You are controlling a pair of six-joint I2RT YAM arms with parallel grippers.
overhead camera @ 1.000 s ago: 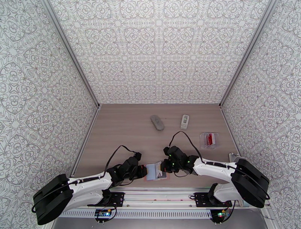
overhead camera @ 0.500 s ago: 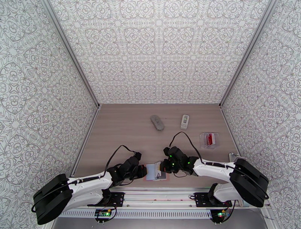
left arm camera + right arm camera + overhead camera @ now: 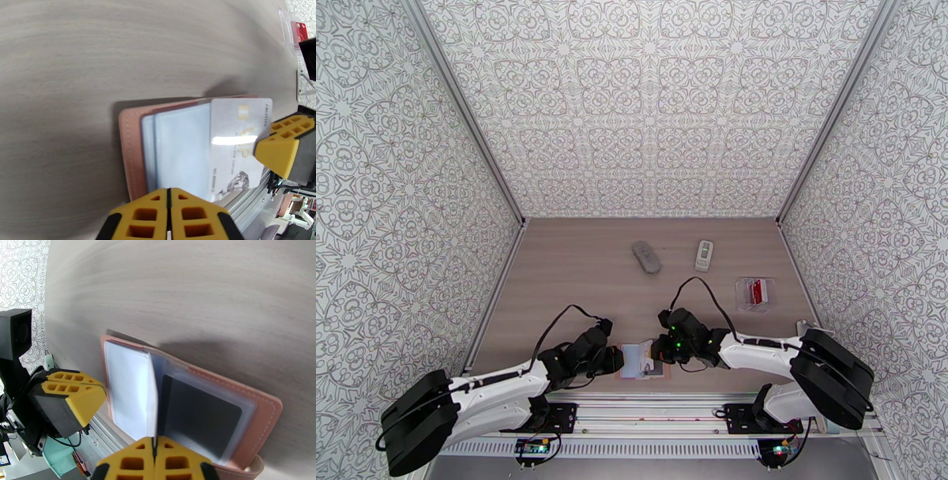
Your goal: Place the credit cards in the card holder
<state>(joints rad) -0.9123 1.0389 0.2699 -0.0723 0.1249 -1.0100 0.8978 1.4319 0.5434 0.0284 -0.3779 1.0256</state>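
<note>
Though gripped, white card point(image 3: 237, 146) (lengthwise near-far)

Both arms are stretching low and inward from their bases, elbows out, wrists almost meeting at the near centre. The left gripper point(image 3: 621, 361) is pressing its fingers together. The right gripper point(image 3: 656, 354), facing it, is pinching a card point(image 3: 237, 142).

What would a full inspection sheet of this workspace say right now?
Surface: wood-grain table, flat.
Job's things: open pink leather card holder with clear sleeves; white plastic card over it; red card inside clear plastic box.
Clutter: grey oblong object; small white remote.
Grippers: left gripper shut at the holder's edge; right gripper shut on the white card.
Cables: black cables loop above both arms.
Surroundings: patterned walls on three sides.
</note>
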